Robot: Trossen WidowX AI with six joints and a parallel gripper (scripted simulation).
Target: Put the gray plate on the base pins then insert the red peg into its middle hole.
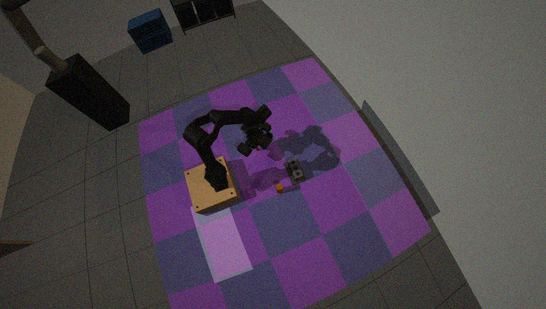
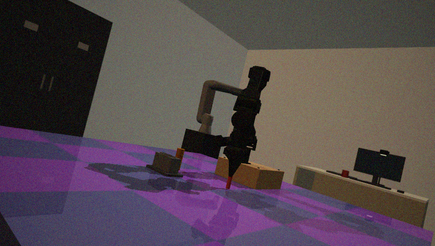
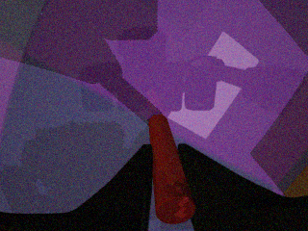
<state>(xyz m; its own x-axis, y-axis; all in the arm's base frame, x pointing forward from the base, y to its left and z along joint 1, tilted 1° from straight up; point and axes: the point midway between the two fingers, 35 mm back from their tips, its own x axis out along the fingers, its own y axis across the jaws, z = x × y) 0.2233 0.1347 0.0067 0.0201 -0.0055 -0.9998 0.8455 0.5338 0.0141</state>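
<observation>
My gripper (image 1: pixel 255 147) (image 2: pixel 231 173) (image 3: pixel 164 152) points straight down and is shut on the upper end of the red peg (image 1: pixel 257 149) (image 2: pixel 228 182) (image 3: pixel 169 173). The peg stands upright, with its lower end at the checkered purple mat (image 1: pixel 313 214) (image 2: pixel 91 195). The gray plate (image 1: pixel 293 168) (image 2: pixel 166 163) with its holes sits on the dark base (image 2: pixel 164 174), to the right of the gripper in the top view. It is out of the wrist view.
A small orange cylinder (image 1: pixel 279 187) (image 2: pixel 180 152) stands close beside the base. The arm is mounted on a tan wooden box (image 1: pixel 203 191) (image 2: pixel 256 178). A dark cabinet (image 1: pixel 85 91) and a blue crate (image 1: pixel 150 30) stand off the mat.
</observation>
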